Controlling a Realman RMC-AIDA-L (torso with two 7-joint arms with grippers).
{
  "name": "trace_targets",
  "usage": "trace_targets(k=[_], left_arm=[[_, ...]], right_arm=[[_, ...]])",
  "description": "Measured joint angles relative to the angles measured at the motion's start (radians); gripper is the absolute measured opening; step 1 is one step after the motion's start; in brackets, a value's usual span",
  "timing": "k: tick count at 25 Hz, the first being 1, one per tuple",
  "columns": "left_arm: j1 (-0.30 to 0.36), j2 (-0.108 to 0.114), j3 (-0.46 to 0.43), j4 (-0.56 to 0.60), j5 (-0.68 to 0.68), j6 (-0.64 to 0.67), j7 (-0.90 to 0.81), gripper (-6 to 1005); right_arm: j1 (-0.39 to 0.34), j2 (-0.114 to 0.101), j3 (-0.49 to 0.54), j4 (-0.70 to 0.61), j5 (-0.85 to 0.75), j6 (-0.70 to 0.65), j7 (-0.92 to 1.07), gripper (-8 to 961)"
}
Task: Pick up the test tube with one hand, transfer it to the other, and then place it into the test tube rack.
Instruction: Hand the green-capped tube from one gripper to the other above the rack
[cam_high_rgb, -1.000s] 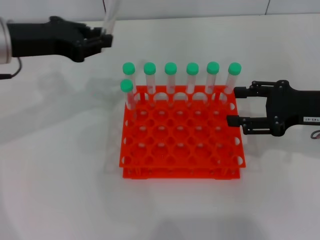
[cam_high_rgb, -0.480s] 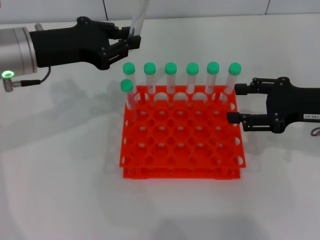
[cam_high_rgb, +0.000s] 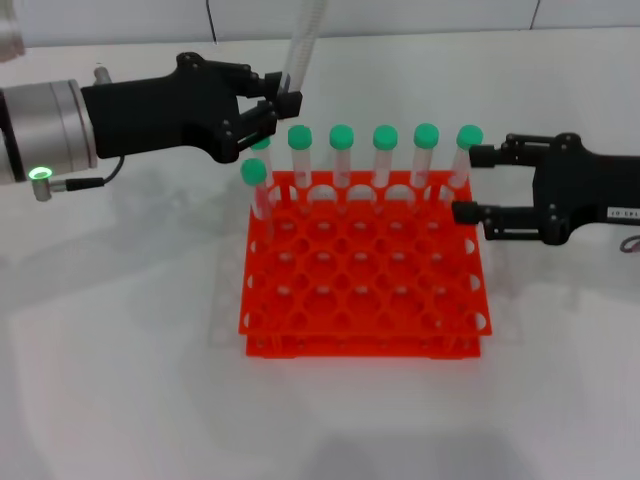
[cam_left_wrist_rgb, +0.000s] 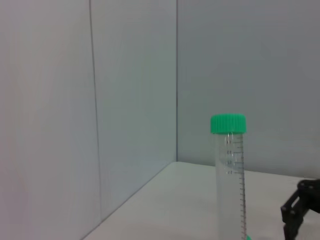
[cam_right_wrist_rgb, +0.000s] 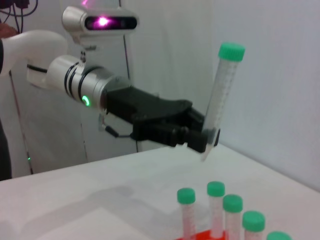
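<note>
White desk (cam_high_rgb: 120, 400) fills my head view, with the bright orange-red square plastic rack (cam_high_rgb: 362, 280) near its middle and green-capped tubes standing along the rack's far row. My unlabelled black left gripper (cam_high_rgb: 278, 104) has travelled in from the desk's left edge over the last second and now sits over the rack's far-left corner, fingers pinched on the foot of the slim clear plastic test tube (cam_high_rgb: 303, 40), which stands upright above them. My labelled black right gripper (cam_high_rgb: 468, 185) has barely moved; it waits at the rack's right edge with fingers spread apart.

From my left wrist, the tube's green cap shows against a grey wall.

From my right wrist, the left gripper (cam_right_wrist_rgb: 205, 141) holds the tube (cam_right_wrist_rgb: 222, 90) slightly tilted, above the racked tubes.

I judge the pickup finished and the handover approaching; the two grippers remain well apart.
</note>
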Motion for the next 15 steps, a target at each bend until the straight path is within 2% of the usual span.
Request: trace_targets(k=[15], left_arm=[[-0.034,-0.003,0.037,-0.105,0.000,-0.005,0.079,250]], right_arm=[[0.010,0.000,0.033,-0.013,0.014,0.001,0.005,597]])
